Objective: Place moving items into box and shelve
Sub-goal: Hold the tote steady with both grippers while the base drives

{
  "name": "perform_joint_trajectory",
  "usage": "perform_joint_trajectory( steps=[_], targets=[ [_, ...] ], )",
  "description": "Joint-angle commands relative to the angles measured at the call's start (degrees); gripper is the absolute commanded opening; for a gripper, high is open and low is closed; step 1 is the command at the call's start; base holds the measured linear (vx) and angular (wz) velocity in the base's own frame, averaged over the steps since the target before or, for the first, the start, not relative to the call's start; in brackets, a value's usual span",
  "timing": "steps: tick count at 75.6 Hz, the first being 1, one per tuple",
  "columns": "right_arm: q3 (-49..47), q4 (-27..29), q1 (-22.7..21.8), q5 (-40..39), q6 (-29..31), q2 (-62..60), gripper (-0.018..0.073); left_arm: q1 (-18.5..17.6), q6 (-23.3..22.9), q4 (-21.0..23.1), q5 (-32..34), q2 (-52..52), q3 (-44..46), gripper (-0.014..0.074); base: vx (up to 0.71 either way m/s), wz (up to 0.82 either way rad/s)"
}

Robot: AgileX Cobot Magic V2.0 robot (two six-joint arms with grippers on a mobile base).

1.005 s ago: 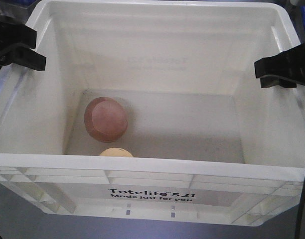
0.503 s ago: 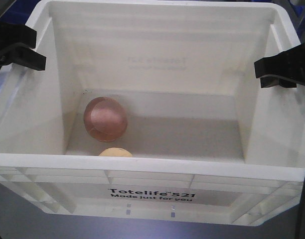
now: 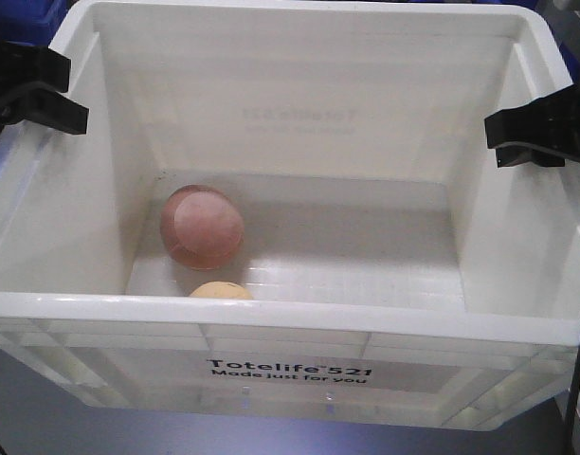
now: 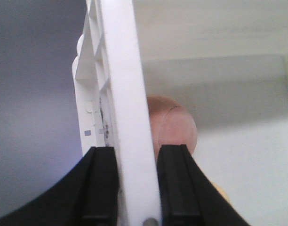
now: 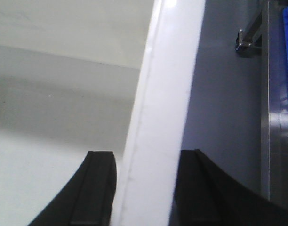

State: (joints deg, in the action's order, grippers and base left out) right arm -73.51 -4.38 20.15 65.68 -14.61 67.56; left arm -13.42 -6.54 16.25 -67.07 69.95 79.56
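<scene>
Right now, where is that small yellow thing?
Front view: the yellow thing sits on the floor of the crate, left of centre, partly hidden by its near rim, in front of the reddish-pink ball.

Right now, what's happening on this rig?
Both arms grip the white crate by its side rims. The left gripper is clamped over the left rim and the right gripper over the right, each with one finger inside and one outside. Both items are already in it: the reddish-pink ball on the floor toward the left, and the pale yellow object just in front, partly hidden by the near rim. Loading looks done; shelving is not.
</scene>
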Motion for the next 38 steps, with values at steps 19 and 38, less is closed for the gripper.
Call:
perform_joint_trajectory(
  steps=[19, 38],
  targets=[
    [-2.47, -2.75, -0.29, -4.62, -0.73, -1.53, -0.0006, -0.45, 0.48, 4.95, 5.98, -2.34, 3.00, -0.0003, 0.52, -0.13],
    [-2.47, -2.75, -0.29, -4.62, -0.73, -1.53, -0.0006, -0.45, 0.48, 4.95, 5.98, -2.34, 3.00, -0.0003, 0.52, -0.02]
  ],
)
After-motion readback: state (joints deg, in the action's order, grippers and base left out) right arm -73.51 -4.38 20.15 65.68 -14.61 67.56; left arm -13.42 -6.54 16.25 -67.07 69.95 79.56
